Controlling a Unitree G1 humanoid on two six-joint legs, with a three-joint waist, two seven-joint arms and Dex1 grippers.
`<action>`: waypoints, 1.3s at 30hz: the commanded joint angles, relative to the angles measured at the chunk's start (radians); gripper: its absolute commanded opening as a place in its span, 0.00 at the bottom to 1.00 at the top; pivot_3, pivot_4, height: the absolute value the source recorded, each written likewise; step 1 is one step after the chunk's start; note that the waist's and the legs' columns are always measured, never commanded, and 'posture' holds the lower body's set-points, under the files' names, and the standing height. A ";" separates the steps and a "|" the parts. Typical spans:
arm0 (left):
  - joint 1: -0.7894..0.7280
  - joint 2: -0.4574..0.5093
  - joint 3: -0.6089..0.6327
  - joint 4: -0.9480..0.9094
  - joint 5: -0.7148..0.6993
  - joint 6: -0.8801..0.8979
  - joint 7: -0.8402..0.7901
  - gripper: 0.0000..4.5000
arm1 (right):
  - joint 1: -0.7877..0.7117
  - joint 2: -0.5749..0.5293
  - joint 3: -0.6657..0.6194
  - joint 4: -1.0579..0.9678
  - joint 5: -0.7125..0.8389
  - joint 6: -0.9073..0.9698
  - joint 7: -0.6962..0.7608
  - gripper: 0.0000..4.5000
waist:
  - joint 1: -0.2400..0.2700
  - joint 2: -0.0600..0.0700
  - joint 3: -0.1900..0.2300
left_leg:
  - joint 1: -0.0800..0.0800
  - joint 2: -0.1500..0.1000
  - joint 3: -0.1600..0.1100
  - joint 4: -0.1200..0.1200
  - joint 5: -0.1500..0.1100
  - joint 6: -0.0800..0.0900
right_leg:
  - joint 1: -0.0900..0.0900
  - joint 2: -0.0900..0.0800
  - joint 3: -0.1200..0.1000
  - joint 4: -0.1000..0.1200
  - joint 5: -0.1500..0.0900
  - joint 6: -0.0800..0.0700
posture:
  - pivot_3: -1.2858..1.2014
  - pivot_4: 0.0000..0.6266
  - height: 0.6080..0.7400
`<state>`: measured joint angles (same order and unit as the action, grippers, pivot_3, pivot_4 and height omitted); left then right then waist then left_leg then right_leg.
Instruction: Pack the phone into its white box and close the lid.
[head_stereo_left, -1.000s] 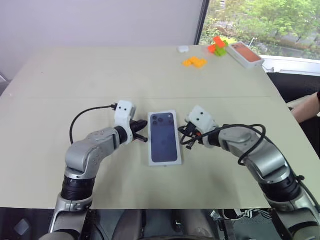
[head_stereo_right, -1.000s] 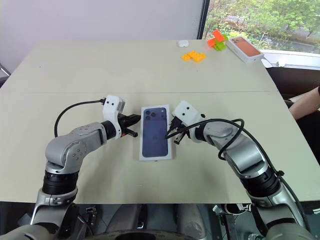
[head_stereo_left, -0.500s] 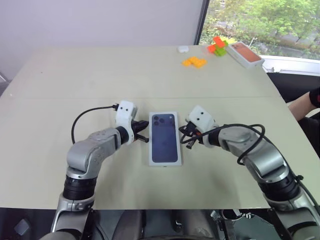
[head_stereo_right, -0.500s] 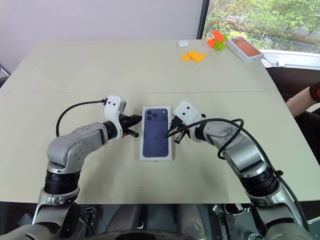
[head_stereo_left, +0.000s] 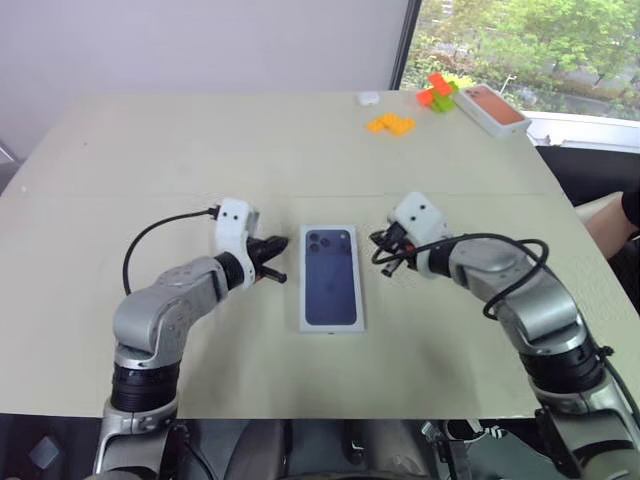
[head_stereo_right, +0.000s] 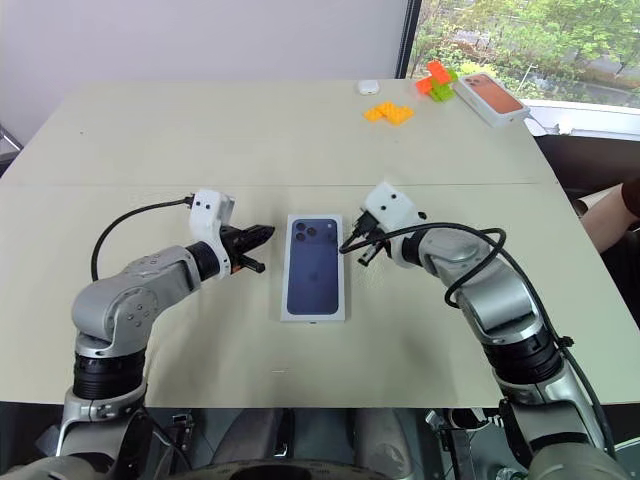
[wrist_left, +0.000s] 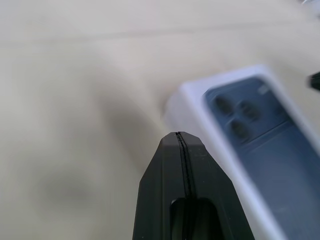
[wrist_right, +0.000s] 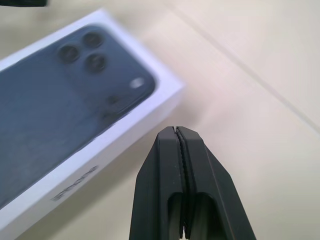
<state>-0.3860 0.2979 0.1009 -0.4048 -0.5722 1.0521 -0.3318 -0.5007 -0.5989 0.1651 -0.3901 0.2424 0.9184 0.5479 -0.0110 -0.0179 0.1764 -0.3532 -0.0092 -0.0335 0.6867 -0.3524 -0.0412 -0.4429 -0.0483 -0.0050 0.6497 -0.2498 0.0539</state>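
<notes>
Now, from the head cameras I see the lid (head_stereo_left: 331, 276), printed with a dark-blue phone, lying closed and flat at mid-table (head_stereo_left: 200, 150), my left gripper (head_stereo_left: 272, 262) just left of it and my right gripper (head_stereo_left: 382, 252) just right of its far end, both clear of it with forearms bent inward. On the left wrist camera the fingers (wrist_left: 185, 190) are pressed together on nothing beside the lid's near corner. On the right wrist camera the fingers (wrist_right: 181, 185) are likewise pinched empty, and grey lettering on the lid's side is too blurred to read.
</notes>
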 joint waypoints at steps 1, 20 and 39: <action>-0.007 -0.010 -0.009 -0.053 -0.032 -0.033 -0.022 0.00 | 0.001 0.007 -0.011 -0.047 0.012 -0.053 0.023 0.01 | 0.000 0.000 0.000 | 0.000 0.000 0.000 0.000 0.000 0.000 | 0.000 0.000 0.000 0.000 0.000 0.000 | 0.52 0.24 1.00; 0.000 -0.043 -0.189 0.144 0.194 -0.145 0.048 0.00 | 0.051 0.147 0.091 0.089 -0.073 -0.067 -0.064 0.01 | 0.000 0.000 -0.001 | 0.003 0.000 0.000 0.000 0.000 0.002 | 0.001 0.001 0.000 0.003 0.001 -0.002 | 0.52 0.24 1.00; 0.190 0.179 -0.156 -0.073 -0.014 -0.035 -0.153 0.00 | 0.238 -0.024 0.121 -0.189 0.054 -0.042 0.110 0.01 | -0.002 0.000 0.000 | 0.014 0.001 0.000 -0.001 -0.001 0.004 | 0.012 0.003 0.000 0.002 0.001 -0.002 | 0.52 0.24 1.00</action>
<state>-0.1936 0.4694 -0.0327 -0.4819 -0.6142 1.0218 -0.4975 -0.2596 -0.6142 0.2793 -0.5644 0.3150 0.8743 0.6711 -0.0132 -0.0183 0.1760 -0.3378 -0.0081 -0.0338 0.6857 -0.3530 -0.0370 -0.4290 -0.0447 -0.0050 0.6503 -0.2490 0.0523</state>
